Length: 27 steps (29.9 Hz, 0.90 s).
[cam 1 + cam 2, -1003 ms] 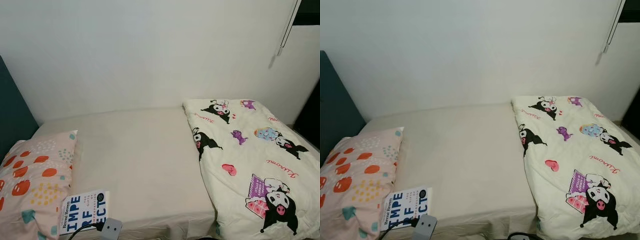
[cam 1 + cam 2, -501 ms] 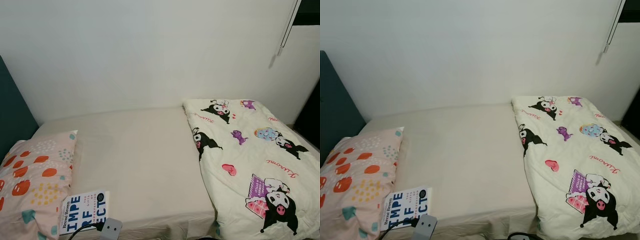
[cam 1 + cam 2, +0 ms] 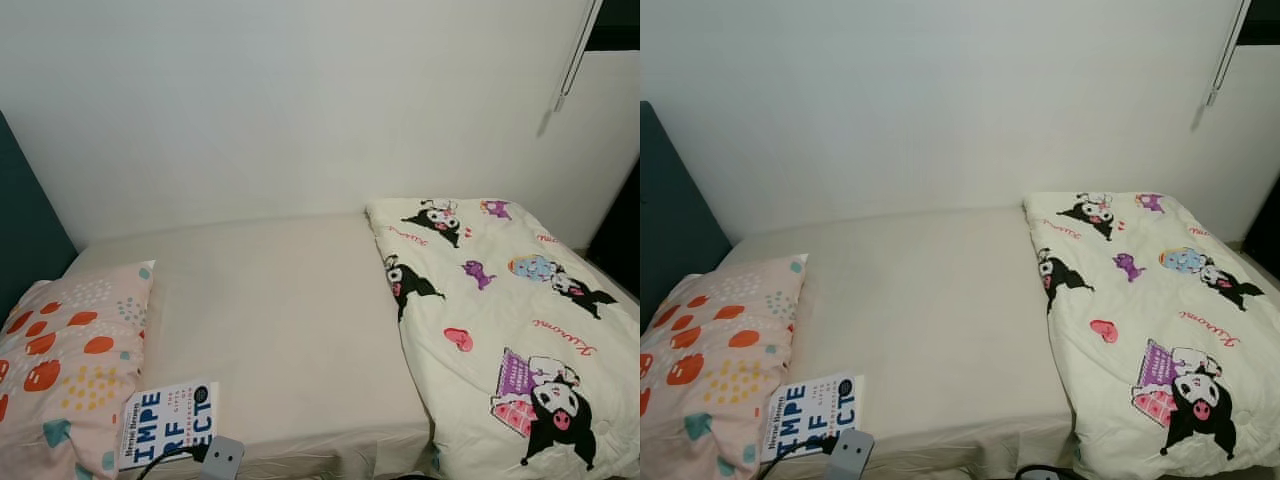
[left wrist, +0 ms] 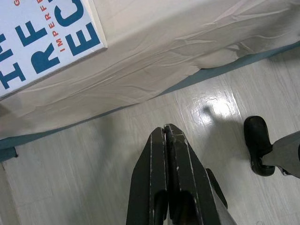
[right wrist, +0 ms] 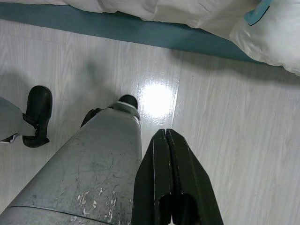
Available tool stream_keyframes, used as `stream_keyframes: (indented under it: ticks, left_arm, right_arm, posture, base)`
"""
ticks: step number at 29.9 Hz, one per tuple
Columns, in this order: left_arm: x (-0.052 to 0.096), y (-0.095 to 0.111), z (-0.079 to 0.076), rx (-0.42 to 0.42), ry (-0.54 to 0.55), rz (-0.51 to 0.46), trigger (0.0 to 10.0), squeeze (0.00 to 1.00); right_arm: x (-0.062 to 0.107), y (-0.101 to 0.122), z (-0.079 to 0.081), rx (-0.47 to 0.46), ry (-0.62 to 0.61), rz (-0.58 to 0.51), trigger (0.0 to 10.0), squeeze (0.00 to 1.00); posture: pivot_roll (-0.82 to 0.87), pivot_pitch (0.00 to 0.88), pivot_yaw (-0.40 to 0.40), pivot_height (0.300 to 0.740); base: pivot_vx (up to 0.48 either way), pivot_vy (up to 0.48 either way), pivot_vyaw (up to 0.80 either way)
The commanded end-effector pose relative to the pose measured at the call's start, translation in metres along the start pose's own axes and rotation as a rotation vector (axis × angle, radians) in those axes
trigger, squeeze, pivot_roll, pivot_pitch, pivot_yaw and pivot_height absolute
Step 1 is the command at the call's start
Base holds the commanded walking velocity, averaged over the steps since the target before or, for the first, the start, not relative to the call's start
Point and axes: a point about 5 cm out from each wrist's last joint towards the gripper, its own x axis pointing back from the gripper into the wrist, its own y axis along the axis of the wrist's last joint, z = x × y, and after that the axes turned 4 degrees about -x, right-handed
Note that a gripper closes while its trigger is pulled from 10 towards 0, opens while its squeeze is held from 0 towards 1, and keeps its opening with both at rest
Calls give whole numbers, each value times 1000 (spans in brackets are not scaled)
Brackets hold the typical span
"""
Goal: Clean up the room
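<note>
A bed (image 3: 280, 320) with a cream sheet stands before me against a white wall. A white quilt (image 3: 500, 320) printed with black cartoon figures lies folded over its right half. At the left end rests a pink pillow (image 3: 60, 370) with orange dots. A white book (image 3: 168, 422) with blue letters lies at the near edge beside the pillow, also seen in the left wrist view (image 4: 42, 37). My left gripper (image 4: 165, 133) hangs shut over the floor below the bed edge. My right gripper (image 5: 165, 137) hangs shut over the floor near my leg.
A dark teal headboard (image 3: 25, 230) rises at the far left. My grey left wrist camera with a black cable hangs above the bed's near edge. A cord (image 3: 575, 55) hangs on the wall at the upper right. Pale wood floor (image 5: 234, 140) lies below.
</note>
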Motion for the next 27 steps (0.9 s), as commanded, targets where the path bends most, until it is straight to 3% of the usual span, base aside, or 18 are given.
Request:
stream_keyframes:
  ticks: [1, 27]
  left_arm:
    - [0, -1, 0, -10, -3, 10, 10000, 0]
    - [1, -3, 1, -9, 1, 13, 10000, 0]
  right_arm:
    - [0, 0, 1, -8, 4, 4, 10000, 0]
    - [0, -1, 2, -14, 9, 3, 10000, 0]
  posture:
    - [18, 0, 5, 740]
    - [19, 0, 9, 740]
  base:
    - [0, 0, 0]
    - [0, 0, 0]
